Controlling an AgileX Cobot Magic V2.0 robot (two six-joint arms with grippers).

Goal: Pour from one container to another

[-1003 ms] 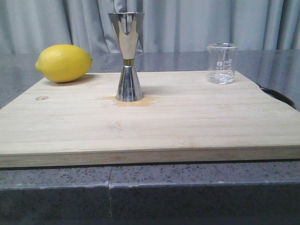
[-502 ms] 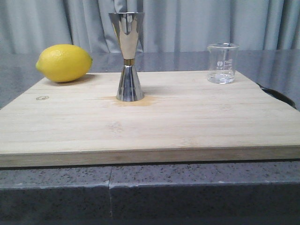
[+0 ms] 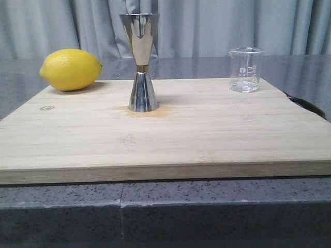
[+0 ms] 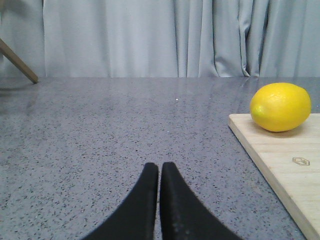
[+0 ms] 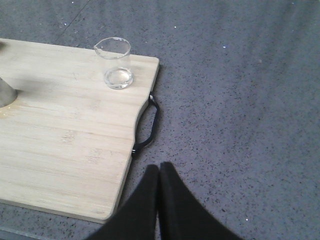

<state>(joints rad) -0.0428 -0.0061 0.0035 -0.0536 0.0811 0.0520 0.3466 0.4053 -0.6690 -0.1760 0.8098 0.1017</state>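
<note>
- Both end effectors appear only in their own wrist views: the left end effector (image 4: pixel 159 172) has its two black fingers pressed together, holding nothing, low over the speckled grey stone tabletop (image 4: pixel 110 130) to the left of the board.
- Likewise the right end effector (image 5: pixel 159 172) has its black fingers together and empty, above the grey tabletop just off the board's right near corner.
- Neither arm shows in the front view.
- On the tabletop lies a pale rectangular wooden cutting board (image 3: pixel 196 139) with a thin black handle (image 5: pixel 148 124) on its right edge.
- Near the board's far right corner stands the small clear glass beaker (image 3: pixel 245 70), upright, with white printed marks on its wall and a pour spout on its rim; whether it holds liquid cannot be told.
- Left of the board's middle stands the tall polished steel hourglass-shaped jigger (image 3: pixel 141 62), upright on its lower cone, with a gold band at its narrow waist.
- A faint orange-yellow stain (image 3: pixel 155 112) marks the wood around the jigger's base.
- Beaker and jigger are well apart.
- A yellow oval lemon (image 3: pixel 70 69) rests on the board's far left corner, apart from the jigger.
- A small hexagonal logo (image 3: pixel 46 108) is stamped into the wood near the left edge, nearer than the lemon.
- Grey pleated curtains (image 3: pixel 217 26) hang behind the tabletop.
</note>
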